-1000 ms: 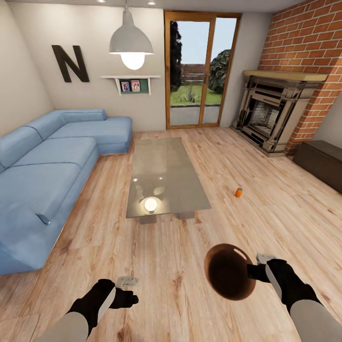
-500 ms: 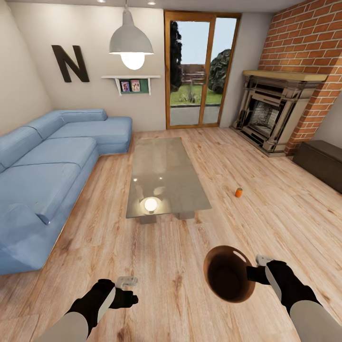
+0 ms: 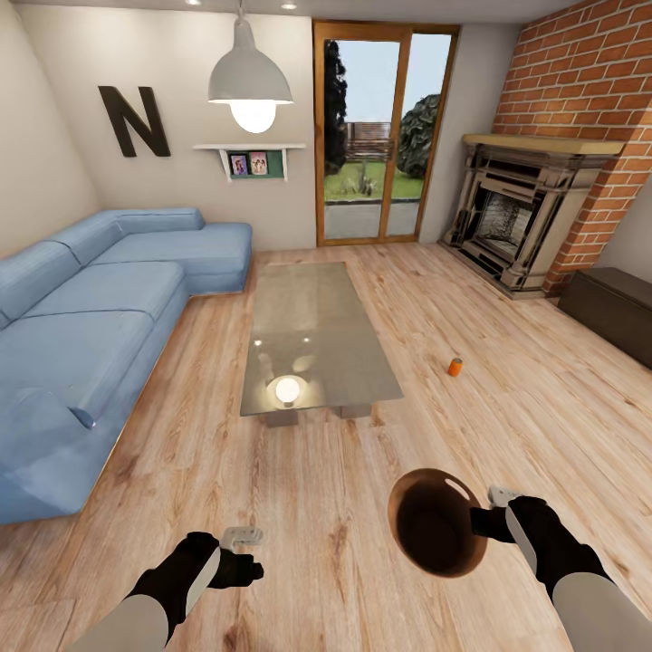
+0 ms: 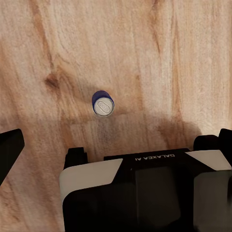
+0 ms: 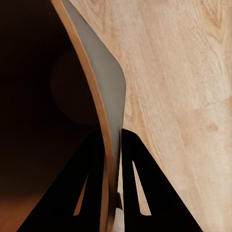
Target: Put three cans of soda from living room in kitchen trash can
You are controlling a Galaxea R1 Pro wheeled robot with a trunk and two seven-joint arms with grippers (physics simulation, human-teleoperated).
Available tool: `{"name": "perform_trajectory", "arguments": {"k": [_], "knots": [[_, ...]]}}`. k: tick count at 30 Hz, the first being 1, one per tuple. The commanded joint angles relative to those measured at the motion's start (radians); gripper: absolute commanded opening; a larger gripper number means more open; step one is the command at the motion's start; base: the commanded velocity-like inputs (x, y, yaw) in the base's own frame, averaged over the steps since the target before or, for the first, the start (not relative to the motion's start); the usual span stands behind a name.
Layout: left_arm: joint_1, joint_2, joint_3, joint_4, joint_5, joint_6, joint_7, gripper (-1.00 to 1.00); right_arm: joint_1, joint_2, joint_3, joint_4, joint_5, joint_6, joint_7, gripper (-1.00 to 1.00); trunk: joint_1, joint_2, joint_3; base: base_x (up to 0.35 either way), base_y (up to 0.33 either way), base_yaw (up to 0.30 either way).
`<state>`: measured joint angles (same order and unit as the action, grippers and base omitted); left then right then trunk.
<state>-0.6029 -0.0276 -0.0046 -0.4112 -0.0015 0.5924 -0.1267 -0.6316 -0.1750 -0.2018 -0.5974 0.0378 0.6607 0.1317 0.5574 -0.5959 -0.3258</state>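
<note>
Soda can (image 3: 455,367), orange, stands upright on the wood floor (image 3: 507,426) of the living room, right of the glass coffee table (image 3: 312,335) and well apart from it, between the table and the brick fireplace (image 3: 521,213). Nearer the robot, the bin (image 3: 435,521) is held above the floor by the right gripper (image 3: 493,523), tipped so its dark inside faces the head camera. In the right wrist view the two black fingers (image 5: 140,188) pinch the bin's thin wall (image 5: 104,111), one inside and one outside, closed tight on the rim. The left gripper (image 3: 243,552) hangs over bare floor at the lower left of the head view, holding nothing; whether its jaws are wide or narrow I cannot tell, since the left wrist view shows only dark finger parts at the frame's edges. That same view looks straight down on a small can (image 4: 103,104) with a blue side and a grey top with a pull tab, standing on the wood. A blue corner sofa (image 3: 100,326) runs along the left side, a white pendant lamp (image 3: 249,86) hangs above, and wood-framed glass doors (image 3: 380,136) stand in the far wall, with a large dark letter N (image 3: 133,120) and a small shelf (image 3: 249,158) to their left.
</note>
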Motion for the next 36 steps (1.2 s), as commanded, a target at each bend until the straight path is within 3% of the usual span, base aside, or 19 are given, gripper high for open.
{"name": "perform_trajectory", "arguments": {"k": [1, 22, 29, 31, 36], "knots": [[0.0, 0.0, 0.0, 0.0, 0.0, 0.0, 0.0, 1.0, 0.0, 0.0, -0.001, -0.001, -0.012, 0.001, 0.004, -1.0, 0.0, 0.0, 0.0, 0.0, 0.0, 0.0], [0.0, 0.0, 0.0, 0.0, 0.0, 0.0, 0.001, 1.0, 0.0, 0.0, 0.0, -0.001, -0.011, 0.003, 0.014, -1.0, 0.0, 0.0, 0.0, 0.0, 0.0, 0.0], [0.0, 0.0, 0.0, 0.0, 0.0, 0.0, 0.0, 1.0, 0.0, 0.011, 0.018, -0.018, -0.006, 0.01, 0.012, -1.0, 0.0, 0.0, 0.0, 0.0, 0.0, 0.0], [0.0, -0.001, 0.0, 0.0, 0.0, 0.0, 0.0, 1.0, 0.0, 0.018, 0.022, -0.044, -0.004, 0.027, 0.012, -1.0, 0.0, 0.0, 0.0, 0.0, 0.0, 0.0], [0.0, -0.001, 0.0, 0.0, 0.001, 0.0, 0.0, 1.0, 0.0, 0.041, 0.029, -0.239, -0.002, 0.158, 0.012, -1.0, 0.0, 0.0, 0.0, 0.0, 0.0, 0.0]]}}
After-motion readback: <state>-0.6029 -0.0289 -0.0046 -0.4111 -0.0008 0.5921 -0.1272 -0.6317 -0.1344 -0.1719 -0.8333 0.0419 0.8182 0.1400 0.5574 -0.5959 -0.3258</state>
